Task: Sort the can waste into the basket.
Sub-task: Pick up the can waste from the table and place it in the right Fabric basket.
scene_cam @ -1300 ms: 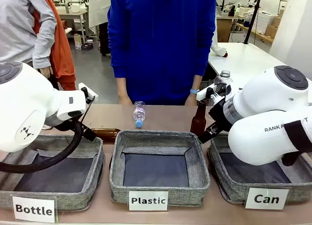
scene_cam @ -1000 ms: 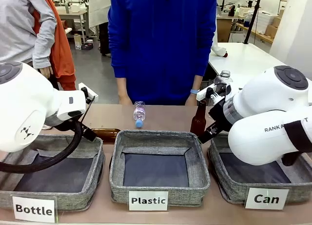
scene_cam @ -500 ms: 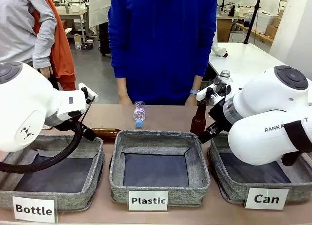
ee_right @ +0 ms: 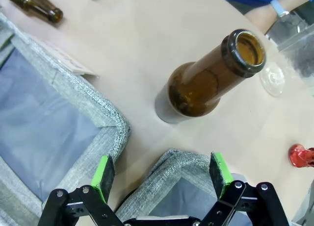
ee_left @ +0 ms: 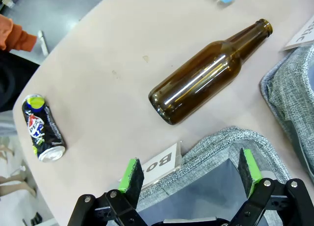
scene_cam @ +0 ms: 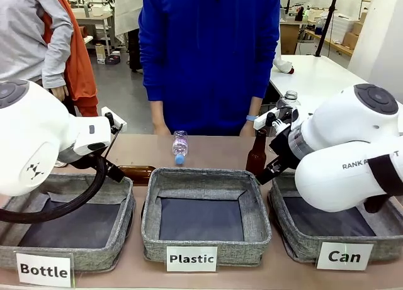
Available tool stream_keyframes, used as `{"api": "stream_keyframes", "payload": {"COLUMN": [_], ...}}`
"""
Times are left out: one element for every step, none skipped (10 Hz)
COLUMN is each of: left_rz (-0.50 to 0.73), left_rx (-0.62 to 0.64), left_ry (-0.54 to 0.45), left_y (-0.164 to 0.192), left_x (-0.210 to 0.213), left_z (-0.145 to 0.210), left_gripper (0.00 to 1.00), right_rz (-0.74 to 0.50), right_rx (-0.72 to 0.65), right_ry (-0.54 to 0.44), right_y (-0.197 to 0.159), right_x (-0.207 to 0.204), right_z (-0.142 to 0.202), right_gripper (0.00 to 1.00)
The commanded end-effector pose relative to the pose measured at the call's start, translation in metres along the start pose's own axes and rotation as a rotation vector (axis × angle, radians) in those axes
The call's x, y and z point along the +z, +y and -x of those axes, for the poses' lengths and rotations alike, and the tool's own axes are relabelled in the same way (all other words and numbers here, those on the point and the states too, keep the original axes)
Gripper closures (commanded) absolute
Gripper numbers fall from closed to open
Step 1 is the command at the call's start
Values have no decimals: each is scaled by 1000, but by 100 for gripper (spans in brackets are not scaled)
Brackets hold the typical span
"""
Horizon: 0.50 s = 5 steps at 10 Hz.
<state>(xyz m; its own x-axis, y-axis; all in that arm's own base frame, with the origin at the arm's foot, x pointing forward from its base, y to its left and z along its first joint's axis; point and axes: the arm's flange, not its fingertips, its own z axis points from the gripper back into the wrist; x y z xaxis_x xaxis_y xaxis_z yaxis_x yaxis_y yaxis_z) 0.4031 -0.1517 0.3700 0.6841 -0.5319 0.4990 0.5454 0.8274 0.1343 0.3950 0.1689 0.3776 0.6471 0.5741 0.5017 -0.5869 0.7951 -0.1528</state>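
A dark can (ee_left: 43, 128) with red, blue and white print lies on its side on the table, far left in the left wrist view. My left gripper (ee_left: 190, 173) hangs open over the corner of the "Bottle" basket (ee_left: 216, 142), well apart from that can. The shiny red can (ee_right: 300, 155) peeks in at the right edge of the right wrist view. My right gripper (ee_right: 162, 171) is open above the far rim of the "Can" basket (ee_right: 182, 160), with nothing between its fingers. That grey basket (scene_cam: 296, 236) with its white "Can" card (scene_cam: 344, 256) stands front right.
A brown bottle (ee_left: 208, 74) lies behind the "Bottle" basket (scene_cam: 82, 258). Another brown bottle (ee_right: 211, 79) stands upright just beyond the "Can" basket. A small clear plastic bottle (scene_cam: 180, 146) lies behind the "Plastic" basket (scene_cam: 204, 246). A person in blue (scene_cam: 208, 57) stands at the far side.
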Motion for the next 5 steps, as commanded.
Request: {"api": "stream_keyframes", "payload": {"left_rz": [43,123,144,274,294], "left_rx": [2,31,100,83,94], "left_ry": [-5,-24,-39,-71,-102], "left_y": [2,5,9,23,45], "left_x": [42,88,129,167,186], "left_z": [-7,-11,-8,12,35], "left_gripper": [0,0,0,0,0], "right_rz": [-48,-51,-75,-120,-192], "right_rx": [16,13,-12,-42,-39], "right_ry": [-16,-24,-7,-5,-29], "right_y": [-8,-15,-21,-31,-48], "right_x": [67,109,148,184,207], "right_z": [-14,-16,-11,7,31], "right_gripper": [0,0,0,0,0]}}
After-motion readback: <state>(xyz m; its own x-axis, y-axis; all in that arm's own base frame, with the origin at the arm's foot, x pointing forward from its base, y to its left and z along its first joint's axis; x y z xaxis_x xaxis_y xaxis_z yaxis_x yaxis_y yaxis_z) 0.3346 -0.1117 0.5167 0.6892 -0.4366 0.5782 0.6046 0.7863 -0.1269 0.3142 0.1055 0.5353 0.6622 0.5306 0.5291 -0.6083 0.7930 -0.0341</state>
